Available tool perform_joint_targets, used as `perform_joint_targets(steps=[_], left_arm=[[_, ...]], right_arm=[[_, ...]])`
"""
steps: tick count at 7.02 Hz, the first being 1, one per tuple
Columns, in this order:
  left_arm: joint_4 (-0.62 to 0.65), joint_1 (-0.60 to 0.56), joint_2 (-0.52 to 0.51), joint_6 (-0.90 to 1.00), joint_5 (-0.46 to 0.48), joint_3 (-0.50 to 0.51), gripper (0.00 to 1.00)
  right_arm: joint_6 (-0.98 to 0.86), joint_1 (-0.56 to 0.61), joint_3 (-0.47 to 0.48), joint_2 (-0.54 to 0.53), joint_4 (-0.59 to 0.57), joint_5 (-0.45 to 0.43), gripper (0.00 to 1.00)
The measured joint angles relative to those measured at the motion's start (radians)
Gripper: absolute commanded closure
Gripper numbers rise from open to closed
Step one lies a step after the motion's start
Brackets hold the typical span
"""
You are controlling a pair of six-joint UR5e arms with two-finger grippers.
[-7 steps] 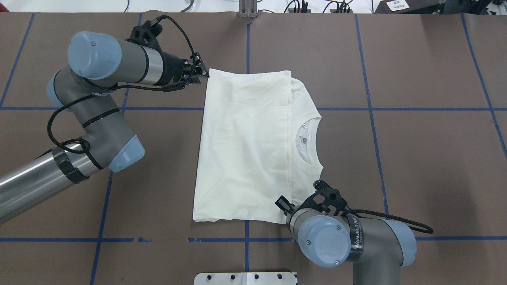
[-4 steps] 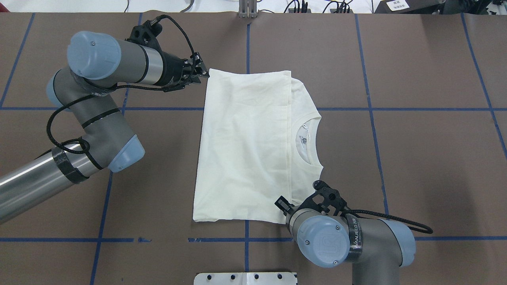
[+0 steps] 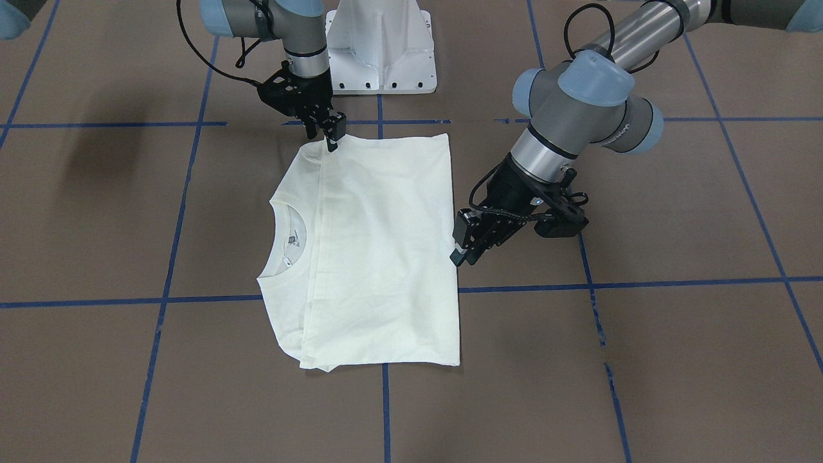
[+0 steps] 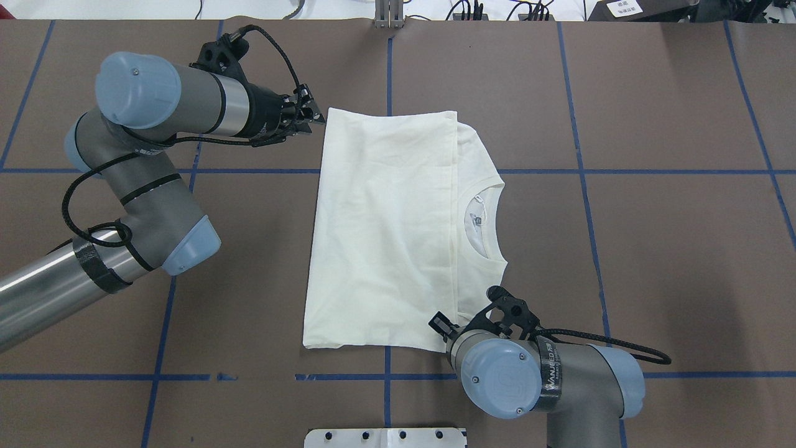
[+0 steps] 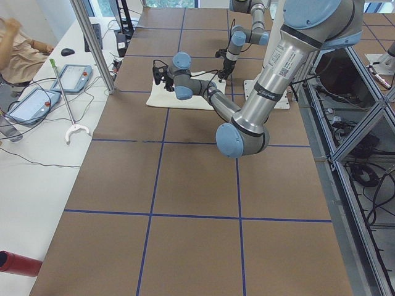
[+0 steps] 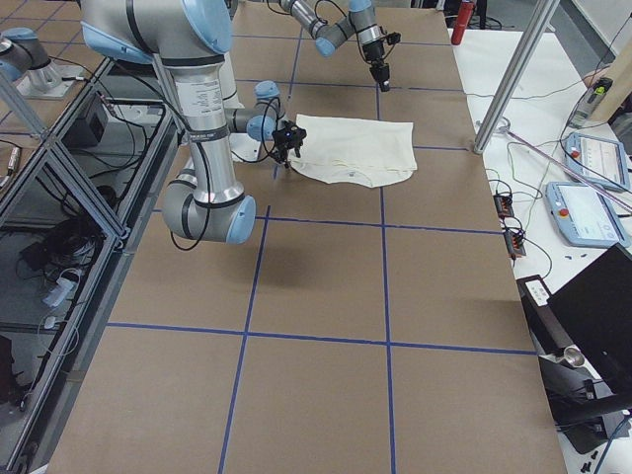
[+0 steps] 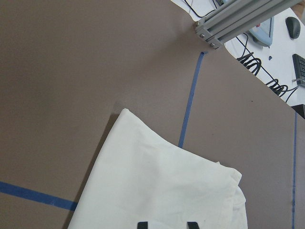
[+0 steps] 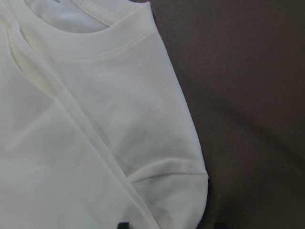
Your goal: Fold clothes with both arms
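The cream T-shirt (image 4: 385, 230) lies folded flat on the brown table, ribbed collar (image 4: 491, 218) at its right side, a small grey print showing inside it. It also shows in the front view (image 3: 379, 251). My left gripper (image 4: 309, 118) hovers just off the shirt's far-left corner, open and empty; its fingertips (image 7: 140, 224) stand apart above the cloth (image 7: 157, 191). My right gripper (image 3: 332, 135) points down at the shirt's near-right shoulder corner; in the overhead view its wrist covers it. Its fingertips (image 8: 123, 224) stand wide apart over the shoulder (image 8: 95, 119), holding nothing.
The white pedestal base (image 3: 379, 45) stands at the robot's side of the table. An aluminium post (image 4: 388, 15) rises at the far edge. Blue tape lines (image 4: 578, 171) grid the brown surface. An operators' table with tablets (image 5: 37, 98) lies beyond the far edge.
My left arm has drawn back a little to the left, its gripper now slightly off the shirt's corner. My right arm has shifted slightly left. The shirt has not moved.
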Motion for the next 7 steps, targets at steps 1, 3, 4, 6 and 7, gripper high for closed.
perform_joint_targets(steps=[1, 3, 4, 6, 7], left_arm=[[0.0, 0.001, 0.002, 0.0, 0.0, -0.004, 0.62], [0.005, 0.001, 0.018, -0.001, 0.0, -0.026, 0.62], [0.018, 0.002, 0.026, -0.002, 0.0, -0.044, 0.62], [0.031, 0.003, 0.035, -0.002, 0.001, -0.057, 0.61], [0.032, 0.004, 0.036, -0.002, 0.001, -0.059, 0.61]], right_arm=[[-0.001, 0.0, -0.001, 0.001, 0.0, 0.004, 1.0], [-0.001, -0.001, 0.002, 0.002, 0.0, 0.006, 1.0], [-0.001, -0.003, 0.004, 0.003, 0.0, 0.011, 1.0], [-0.003, 0.003, 0.011, 0.002, 0.001, 0.032, 1.0], [-0.005, 0.009, 0.024, 0.0, 0.001, 0.039, 1.0]])
